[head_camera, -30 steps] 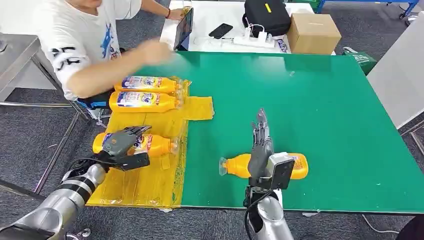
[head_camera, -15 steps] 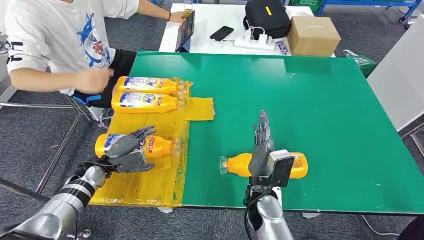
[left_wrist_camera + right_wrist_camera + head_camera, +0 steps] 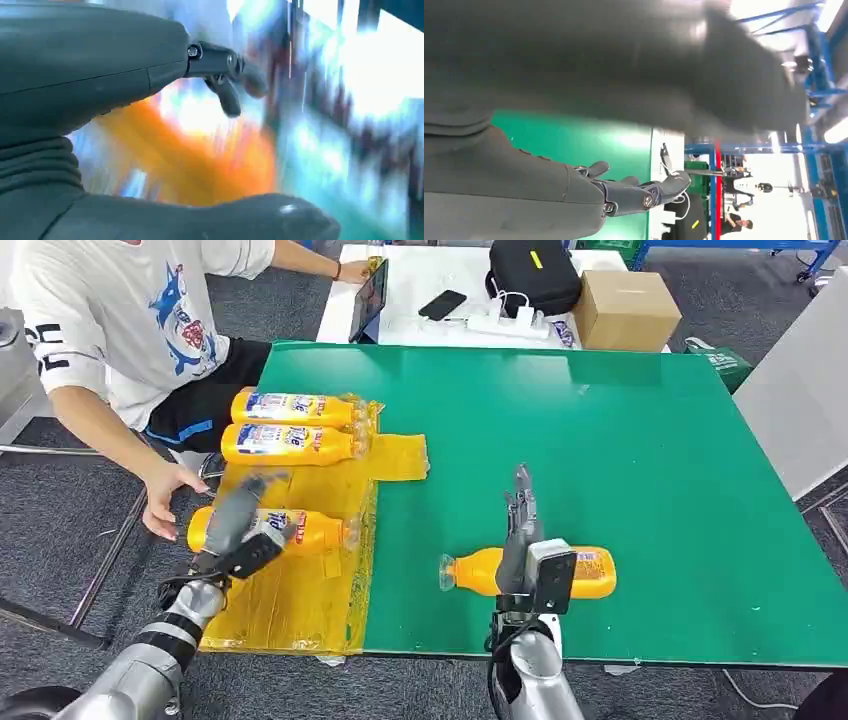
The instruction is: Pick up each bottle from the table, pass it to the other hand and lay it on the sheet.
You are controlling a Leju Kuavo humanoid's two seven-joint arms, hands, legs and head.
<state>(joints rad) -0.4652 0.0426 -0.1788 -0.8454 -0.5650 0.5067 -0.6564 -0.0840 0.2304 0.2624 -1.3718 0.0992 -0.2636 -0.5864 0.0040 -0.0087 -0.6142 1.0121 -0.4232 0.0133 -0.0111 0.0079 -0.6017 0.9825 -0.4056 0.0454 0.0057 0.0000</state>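
Yellow plastic sheet lies over the near-left corner of the green surface, and three orange bottles lie on their sides on it. Two of them, the far bottle and the second bottle, lie touching side by side at the far end. A person in a white shirt sits at the left, one hand lowered just left of the sheet. The nearest bottle on the sheet lies under the left hand, whose fingers stretch out flat above it and hold nothing; whether they touch it cannot be told, and the left wrist view is blurred. Further right, a fourth bottle lies on the bare green, cap to the left. The right hand stands upright at it with straight fingers, holding nothing. At the far edge stands a white table with a cardboard box.
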